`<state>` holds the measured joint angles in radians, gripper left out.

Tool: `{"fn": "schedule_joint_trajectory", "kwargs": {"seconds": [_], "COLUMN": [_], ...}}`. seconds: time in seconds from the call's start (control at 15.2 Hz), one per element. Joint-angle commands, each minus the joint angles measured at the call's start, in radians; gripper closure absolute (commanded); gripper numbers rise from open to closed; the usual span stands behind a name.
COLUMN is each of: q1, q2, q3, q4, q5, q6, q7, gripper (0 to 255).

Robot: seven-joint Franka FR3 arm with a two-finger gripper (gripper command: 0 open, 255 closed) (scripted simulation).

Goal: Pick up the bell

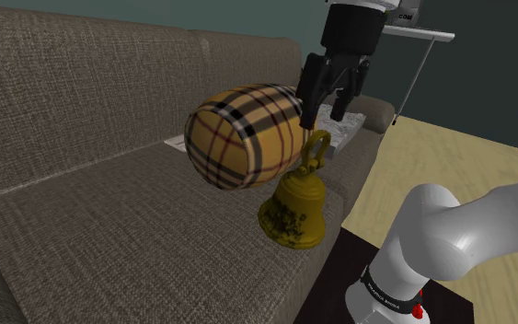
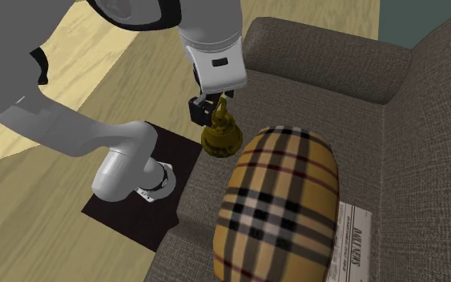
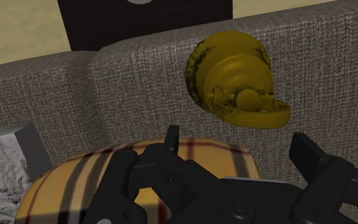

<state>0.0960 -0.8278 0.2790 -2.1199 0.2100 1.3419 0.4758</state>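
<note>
A brass-coloured bell (image 1: 293, 210) with dark stains stands upright on the grey sofa seat (image 1: 109, 239), close to the seat's front edge. Its ring handle (image 1: 317, 150) points up. My black gripper (image 1: 325, 117) hangs just above the handle, open, with nothing between its fingers. In the second exterior view the gripper (image 2: 207, 110) sits right over the bell (image 2: 221, 138). In the wrist view the bell (image 3: 233, 75) lies ahead of the gripper (image 3: 238, 145), the fingers (image 3: 170, 137) standing wide apart and short of it.
A big tan plaid bolster pillow (image 1: 243, 136) lies on the seat right beside the bell. A newspaper (image 2: 352, 239) lies beyond the pillow. The sofa back (image 1: 82, 83) rises behind. My dark stand (image 2: 135, 210) sits on the wooden floor (image 1: 468, 156) before the sofa.
</note>
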Motion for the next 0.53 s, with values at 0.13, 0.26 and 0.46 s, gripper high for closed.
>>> {"fn": "schedule_joint_trajectory", "kwargs": {"seconds": [0.13, 0.26, 0.46], "q1": [0.007, 0.01, 0.014], "q2": [-0.007, -0.021, -0.04], "q3": [0.031, 0.034, 0.04], "q4": [-0.008, -0.044, -0.096], "q5": [0.03, 0.034, 0.041], "q6": [-0.006, 0.016, 0.049], "q7": [0.038, 0.035, 0.032], "gripper": [0, 0, 0]}}
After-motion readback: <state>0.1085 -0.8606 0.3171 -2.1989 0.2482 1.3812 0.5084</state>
